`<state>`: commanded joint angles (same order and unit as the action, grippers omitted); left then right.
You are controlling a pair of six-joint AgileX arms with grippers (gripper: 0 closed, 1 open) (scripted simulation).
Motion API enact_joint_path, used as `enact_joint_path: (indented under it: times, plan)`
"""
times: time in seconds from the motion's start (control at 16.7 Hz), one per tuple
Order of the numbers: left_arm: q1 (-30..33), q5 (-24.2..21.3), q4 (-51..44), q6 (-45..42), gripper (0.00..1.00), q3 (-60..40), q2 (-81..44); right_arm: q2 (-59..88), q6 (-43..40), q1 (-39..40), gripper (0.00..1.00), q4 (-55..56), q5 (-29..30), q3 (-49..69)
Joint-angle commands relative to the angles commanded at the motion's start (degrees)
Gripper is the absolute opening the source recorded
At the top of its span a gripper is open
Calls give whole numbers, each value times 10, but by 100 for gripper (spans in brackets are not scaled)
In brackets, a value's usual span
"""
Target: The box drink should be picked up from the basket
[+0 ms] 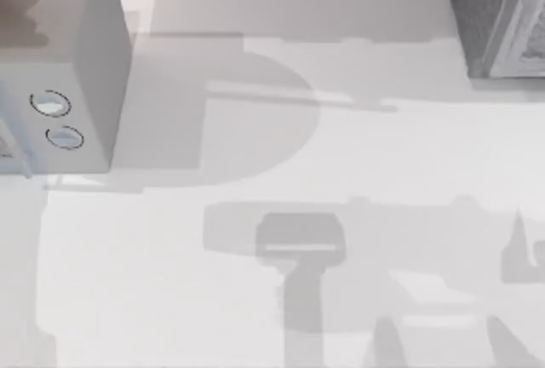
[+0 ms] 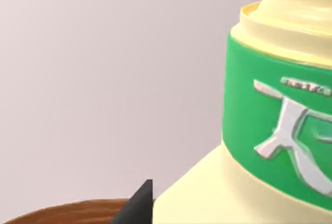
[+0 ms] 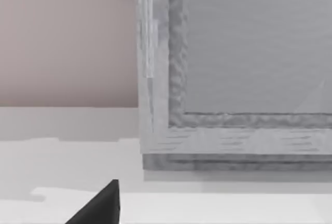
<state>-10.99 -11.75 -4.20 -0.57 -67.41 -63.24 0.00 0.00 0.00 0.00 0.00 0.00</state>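
Box drink [image 2: 270, 130], right side of my left wrist view above the brown basket rim [image 2: 72, 211]; jaw state: I cannot tell; risk: unseen loose grip drops it.

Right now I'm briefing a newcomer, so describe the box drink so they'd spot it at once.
In the left wrist view, look above the brown curved rim at the picture's lower edge, close beside a dark fingertip. The box drink is the pale yellow container rising there. Its broad green neck label with raised white lettering sets it apart from the plain pale background.
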Motion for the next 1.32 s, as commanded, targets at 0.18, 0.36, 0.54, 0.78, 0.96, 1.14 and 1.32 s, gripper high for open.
enact_joint_path:
  times: [0.18,0.36,0.54,0.78,0.96,1.14,1.32]
  plan:
    - [25,27,11,0,0,168,154,0,0,0,100,0,0,0]
    - [51,55,21,1,0,339,310,0,0,0,100,0,0,0]
    - [76,81,29,3,0,490,454,0,0,0,100,0,0,0]
    - [101,108,38,5,0,630,589,0,0,0,100,0,0,0]
    - [109,117,42,6,0,672,630,0,0,0,100,0,0,0]
    - [110,118,42,6,0,674,632,0,0,0,100,0,0,0]
    - [108,117,42,5,0,674,630,0,0,0,100,0,0,0]
